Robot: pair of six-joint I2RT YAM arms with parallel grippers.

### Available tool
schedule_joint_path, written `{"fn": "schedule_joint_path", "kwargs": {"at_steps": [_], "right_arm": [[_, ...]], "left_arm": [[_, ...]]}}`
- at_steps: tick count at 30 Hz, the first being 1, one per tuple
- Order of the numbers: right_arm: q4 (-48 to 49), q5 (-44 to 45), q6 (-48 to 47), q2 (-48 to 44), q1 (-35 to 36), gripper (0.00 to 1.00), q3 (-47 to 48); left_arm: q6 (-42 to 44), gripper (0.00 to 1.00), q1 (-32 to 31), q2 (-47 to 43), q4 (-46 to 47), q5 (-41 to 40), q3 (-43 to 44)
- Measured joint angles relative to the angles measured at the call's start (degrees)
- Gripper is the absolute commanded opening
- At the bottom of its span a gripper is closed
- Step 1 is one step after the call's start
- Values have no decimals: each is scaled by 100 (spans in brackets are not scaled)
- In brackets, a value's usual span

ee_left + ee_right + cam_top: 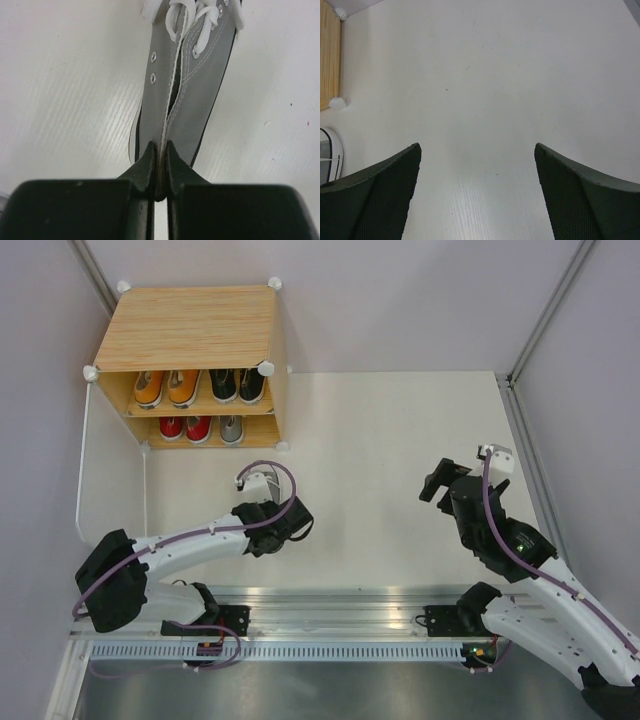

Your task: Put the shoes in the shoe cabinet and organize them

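My left gripper [159,147] is shut on the heel edge of a grey sneaker [187,85] with white laces, which points away over the white table. In the top view this gripper [285,525] is in front of the shoe cabinet [190,325] and hides the shoe. The cabinet's upper shelf holds two orange shoes [165,388] and two black shoes [237,386]. The lower level holds two red shoes [185,427] and one grey shoe [231,428]. My right gripper [435,485] is open and empty over bare table at the right [477,147].
The cabinet's white door [84,465] stands open to the left. In the right wrist view the cabinet's wood side [327,55], a white ball connector [337,102] and a white shoe toe [330,155] show at the left edge. Grey walls enclose the table.
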Motion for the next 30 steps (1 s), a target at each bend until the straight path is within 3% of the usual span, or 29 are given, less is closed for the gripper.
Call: {"fn": "schedule_joint_path", "kwargs": {"at_steps": [8,22,30], "right_arm": [[-46,4,-31,-234,0,98,-55],[-149,50,-22,-520,0,98,-129],[-151,61,-24,-511,0,98,-129]], "left_arm": [[356,2,527,-15,-15,-181,116],[1419,2,533,-188,708,-245,577],[1757,2,857,149,1012,-243,920]]}}
